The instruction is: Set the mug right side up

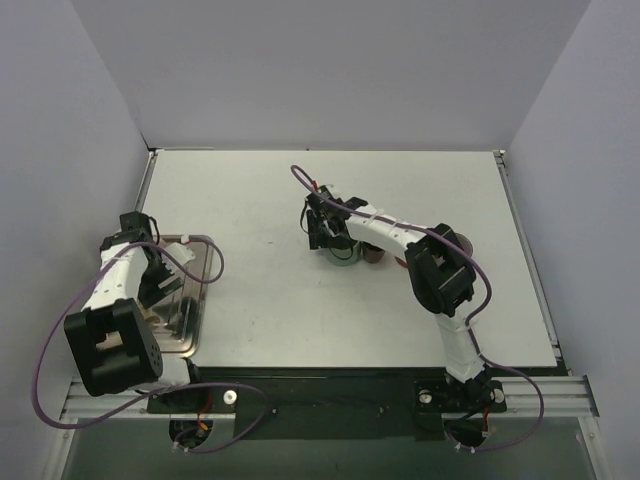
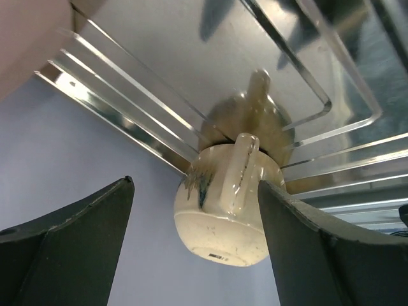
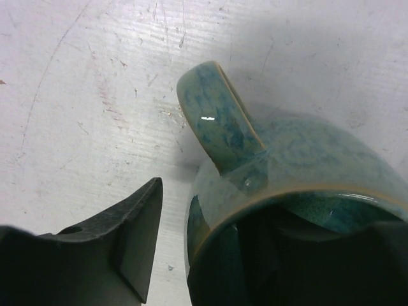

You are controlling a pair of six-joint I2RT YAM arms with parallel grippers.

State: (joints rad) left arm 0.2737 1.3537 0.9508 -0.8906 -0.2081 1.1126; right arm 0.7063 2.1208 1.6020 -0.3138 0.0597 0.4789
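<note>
Left gripper [image 2: 194, 185], jaws gaping wide around the cream mug [image 2: 220, 217] sitting rim-down on the steel tray [image 2: 159, 51], is probably best centring clear of the handle [image 2: 241, 172] before squeezing, while the right gripper [image 1: 330, 236], jaws apart, is straddling the teal mug [image 3: 287, 159] rim on the surface [image 3: 76, 95].

We found two mugs. The teal mug [image 3: 306, 172], glazed in mottled blue-green with a thin tan rim, sat near the middle of the tabletop, slightly toward the far edge. Its dark opening faced upward and its thick loop handle stuck out to one side. The cream mug [image 2: 223, 210], streaked with dark blue beside its handle, stood upside down on a metal tray [image 2: 159, 38] by the left edge, toward the near-left corner, its flat base showing.
</note>
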